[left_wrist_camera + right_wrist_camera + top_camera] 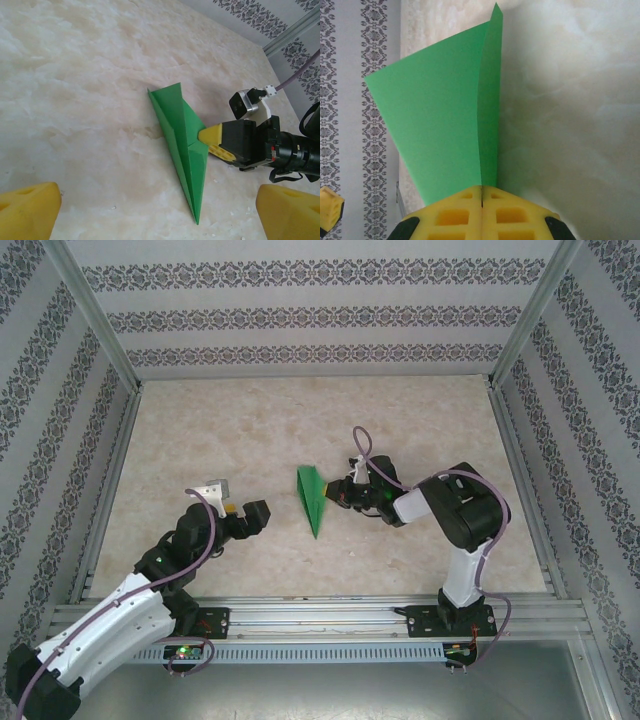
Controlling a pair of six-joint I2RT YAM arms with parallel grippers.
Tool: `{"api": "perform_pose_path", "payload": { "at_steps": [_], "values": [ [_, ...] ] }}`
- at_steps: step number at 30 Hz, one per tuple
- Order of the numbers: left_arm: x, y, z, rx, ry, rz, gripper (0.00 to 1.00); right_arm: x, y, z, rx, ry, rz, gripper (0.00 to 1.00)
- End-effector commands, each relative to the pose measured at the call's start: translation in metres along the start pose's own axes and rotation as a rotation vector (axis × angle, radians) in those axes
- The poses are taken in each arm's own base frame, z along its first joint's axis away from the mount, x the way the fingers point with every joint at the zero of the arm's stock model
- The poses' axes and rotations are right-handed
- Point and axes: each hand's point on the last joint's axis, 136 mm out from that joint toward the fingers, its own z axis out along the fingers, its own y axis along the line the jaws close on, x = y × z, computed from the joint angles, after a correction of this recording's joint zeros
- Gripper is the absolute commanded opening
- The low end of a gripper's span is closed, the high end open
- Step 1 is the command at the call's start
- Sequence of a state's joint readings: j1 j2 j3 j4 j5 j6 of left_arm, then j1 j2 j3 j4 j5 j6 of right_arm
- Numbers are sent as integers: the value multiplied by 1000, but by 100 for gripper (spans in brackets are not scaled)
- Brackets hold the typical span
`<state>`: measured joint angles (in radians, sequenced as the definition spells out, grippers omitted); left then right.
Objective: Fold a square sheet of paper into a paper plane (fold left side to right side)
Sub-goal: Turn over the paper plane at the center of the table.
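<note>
The square sheet of paper is folded into a narrow, bright green paper plane [311, 500] that lies on the table's middle with its tip toward the near edge. From the right, my right gripper [333, 496] is shut on the plane's edge about midway along. In the right wrist view the green paper [440, 120] runs into the seam of the closed yellow fingers [455, 215], one flap standing up. My left gripper [248, 512] is open and holds nothing, a short way left of the plane. Its yellow fingertips [27, 210] frame the plane [182, 145] and the right gripper [210, 135].
The marble-patterned tabletop [420, 430] is bare around the plane. Patterned walls [310, 315] and metal frame posts close in the back and sides. A metal rail [330, 615] with both arm bases runs along the near edge.
</note>
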<state>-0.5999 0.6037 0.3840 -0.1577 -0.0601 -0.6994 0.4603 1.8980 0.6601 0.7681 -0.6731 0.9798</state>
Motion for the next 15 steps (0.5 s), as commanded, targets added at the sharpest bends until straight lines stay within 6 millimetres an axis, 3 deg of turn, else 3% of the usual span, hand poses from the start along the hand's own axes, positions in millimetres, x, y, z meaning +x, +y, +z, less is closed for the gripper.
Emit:
{"api": "perform_pose_path", "payload": {
  "at_steps": [1, 5, 8, 15],
  "values": [
    [-8, -1, -1, -5, -11, -17, 100, -14, 14, 4, -55, -32, -48, 0],
    [-5, 1, 2, -19, 3, -10, 100, -12, 0, 3, -17, -42, -20, 1],
    [-2, 2, 6, -26, 19, -10, 100, -11, 0, 1, -8, -41, -27, 3],
    [3, 0, 15, -21, 47, -11, 100, -10, -8, -2, 40, -44, -19, 19]
  ]
}}
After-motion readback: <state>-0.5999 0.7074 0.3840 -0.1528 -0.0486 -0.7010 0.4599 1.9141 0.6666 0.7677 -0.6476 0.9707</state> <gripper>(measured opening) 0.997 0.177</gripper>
